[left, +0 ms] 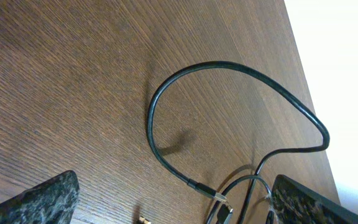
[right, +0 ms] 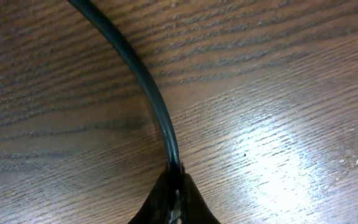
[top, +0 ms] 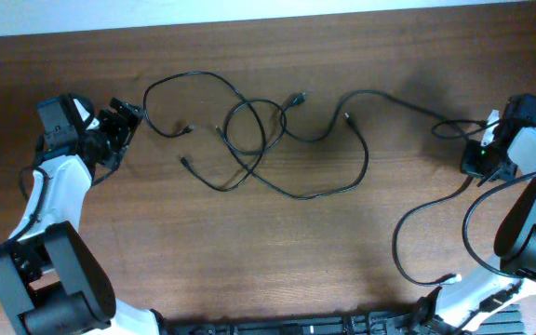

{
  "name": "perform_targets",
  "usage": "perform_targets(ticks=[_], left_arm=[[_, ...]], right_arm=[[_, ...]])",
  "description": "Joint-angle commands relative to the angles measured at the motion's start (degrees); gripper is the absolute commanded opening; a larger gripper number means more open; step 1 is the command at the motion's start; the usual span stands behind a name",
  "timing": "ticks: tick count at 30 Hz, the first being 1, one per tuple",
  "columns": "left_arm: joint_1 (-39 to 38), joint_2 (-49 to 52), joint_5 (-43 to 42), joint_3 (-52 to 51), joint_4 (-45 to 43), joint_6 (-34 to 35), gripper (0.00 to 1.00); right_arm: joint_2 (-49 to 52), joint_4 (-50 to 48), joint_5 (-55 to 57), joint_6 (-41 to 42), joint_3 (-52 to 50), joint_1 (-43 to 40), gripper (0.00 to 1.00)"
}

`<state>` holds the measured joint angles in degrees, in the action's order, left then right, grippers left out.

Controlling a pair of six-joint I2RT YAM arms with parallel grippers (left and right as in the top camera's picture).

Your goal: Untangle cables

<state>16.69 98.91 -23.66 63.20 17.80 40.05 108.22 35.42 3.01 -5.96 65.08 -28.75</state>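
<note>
Several thin black cables (top: 249, 140) lie tangled in loops on the brown table, plugs scattered around them. One long cable (top: 389, 98) runs from the tangle to the right. My right gripper (top: 480, 154) is shut on it partway along; the right wrist view shows the cable (right: 148, 93) curving out of the closed jaws (right: 176, 186). My left gripper (top: 124, 116) is open at the left end of the tangle. In the left wrist view a cable loop (left: 229, 68) and metallic plug tips (left: 219, 198) lie between the spread fingers (left: 173, 205), touching neither.
The table's far edge (top: 268, 20) runs close behind the cables. Thicker black robot wires (top: 435, 214) loop over the table at the right front. A dark keyboard-like strip (top: 296, 326) lies at the front edge.
</note>
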Motion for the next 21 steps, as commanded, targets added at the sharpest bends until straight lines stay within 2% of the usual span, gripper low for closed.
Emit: perform_targets(ticks=[1, 3, 6, 8, 10, 11, 13, 15, 16, 17, 19, 21], left_arm=[[0.0, 0.3, -0.6, 0.0, -0.1, -1.1, 0.99], [0.0, 0.3, -0.6, 0.0, -0.1, -1.1, 0.99], [0.0, 0.3, -0.6, 0.0, -0.1, -1.1, 0.99], [0.0, 0.3, -0.6, 0.0, -0.1, -1.1, 0.99], [0.0, 0.3, -0.6, 0.0, -0.1, -1.1, 0.99], [0.0, 0.3, -0.6, 0.0, -0.1, -1.1, 0.99], [0.0, 0.3, -0.6, 0.0, -0.1, -1.1, 0.99], [0.0, 0.3, -0.6, 0.0, -0.1, -1.1, 0.99], [0.0, 0.3, -0.6, 0.0, -0.1, -1.1, 0.99], [0.0, 0.3, -0.6, 0.0, -0.1, -1.1, 0.99], [0.0, 0.3, -0.6, 0.0, -0.1, -1.1, 0.99], [0.0, 0.3, -0.6, 0.0, -0.1, -1.1, 0.99]], right_arm=[[0.2, 2.7, -0.9, 0.9, 4.5, -3.0, 0.04], [-1.2, 7.8, -1.1, 1.0, 12.3, -6.5, 0.04], [-2.3, 18.2, -2.7, 0.9, 32.6, -13.2, 0.04], [-2.3, 19.7, -16.2, 0.9, 45.8, -16.5, 0.04], [-2.3, 19.2, -18.8, 0.9, 56.2, -17.8, 0.04], [-2.3, 17.8, -17.8, 0.7, 59.2, -18.1, 0.04], [-1.9, 13.0, -7.3, 0.7, 60.7, -18.2, 0.04], [0.5, 15.0, -6.8, 0.7, 59.5, -18.1, 0.05], [2.7, 15.4, -6.8, 0.7, 57.2, -18.1, 0.25], [5.3, 16.6, -6.8, 1.9, 54.9, -18.0, 0.70], [8.1, 21.0, -6.7, 7.3, 53.9, -17.4, 0.99], [8.0, 22.4, -6.1, 11.5, 53.9, -16.8, 0.99]])
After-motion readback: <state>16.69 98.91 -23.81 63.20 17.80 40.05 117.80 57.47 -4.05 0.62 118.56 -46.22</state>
